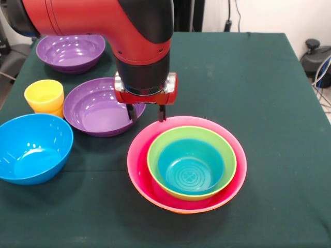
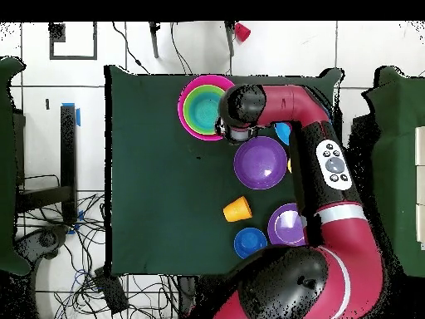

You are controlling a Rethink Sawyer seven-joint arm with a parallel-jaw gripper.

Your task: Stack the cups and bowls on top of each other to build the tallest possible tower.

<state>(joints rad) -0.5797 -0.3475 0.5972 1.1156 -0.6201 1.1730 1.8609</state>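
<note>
The tower (image 1: 186,164) is a teal bowl (image 1: 190,168) inside a green bowl (image 1: 155,155), inside a large pink bowl (image 1: 135,155) with an orange rim below it. It also shows from above as the tower (image 2: 203,106). My gripper (image 1: 147,112) hangs open and empty over the pink bowl's far rim, beside a purple bowl (image 1: 93,107). To the left, a yellow cup (image 1: 45,95) stands upright near a light blue bowl (image 1: 31,147). A second purple bowl (image 1: 70,50) sits further back. An orange cup (image 2: 237,209) and a small dark blue bowl (image 2: 250,242) show only in the overhead view.
The dark green cloth (image 1: 258,93) covers the table. The red arm (image 2: 311,125) reaches around the purple bowls in the overhead view and my gripper shows there at the tower's right edge. Cables lie on the floor beside the table (image 2: 75,241).
</note>
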